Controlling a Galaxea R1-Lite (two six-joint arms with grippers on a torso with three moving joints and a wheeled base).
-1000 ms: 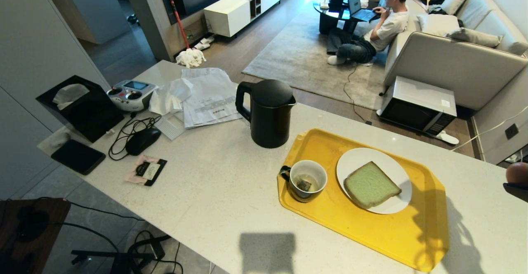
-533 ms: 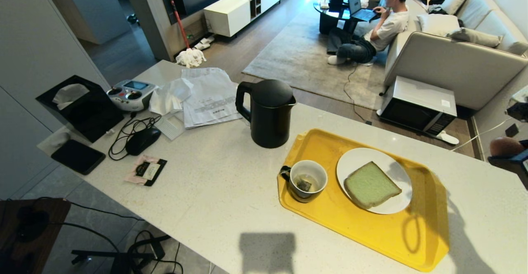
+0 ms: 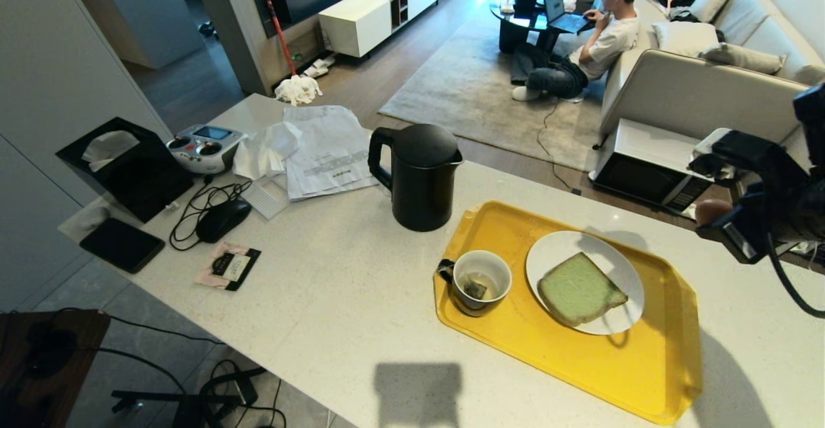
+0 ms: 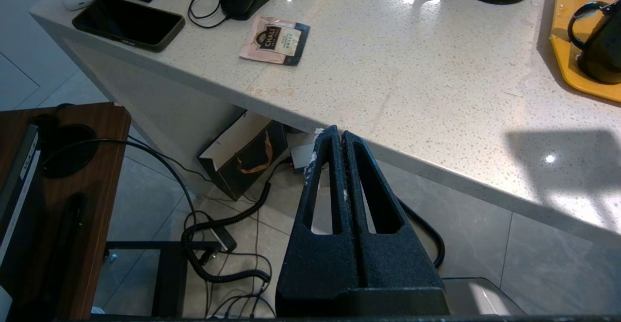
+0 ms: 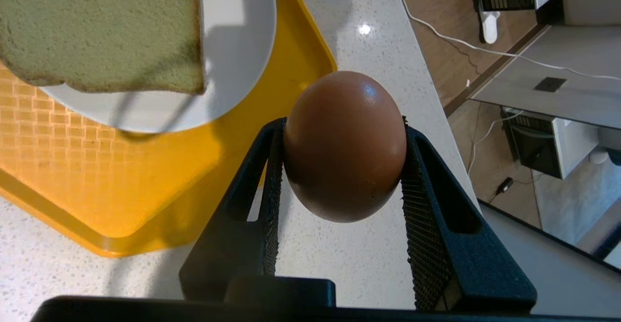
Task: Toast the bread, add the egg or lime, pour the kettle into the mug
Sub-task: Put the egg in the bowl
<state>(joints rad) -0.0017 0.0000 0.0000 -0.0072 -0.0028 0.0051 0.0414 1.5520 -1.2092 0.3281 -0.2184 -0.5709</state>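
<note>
the right gripper (image 5: 344,147) is pinching the egg (image 5: 345,146) between its two fingers, hanging above the counter (image 3: 335,299) just beside the yellow tray (image 3: 651,376). ahead of it the bread (image 3: 580,288) is lying on the white plate (image 3: 554,251); past that the mug (image 3: 478,281) is sitting on the tray, and the kettle (image 3: 417,176) is standing farther off on the counter. nothing is lying between the egg and the plate. the left gripper (image 4: 342,140) is hanging below the counter edge, fingers pressed together.

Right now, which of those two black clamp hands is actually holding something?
The right gripper: its fingers clamp the brown egg beside the yellow tray. The left gripper is shut, empty.
</note>
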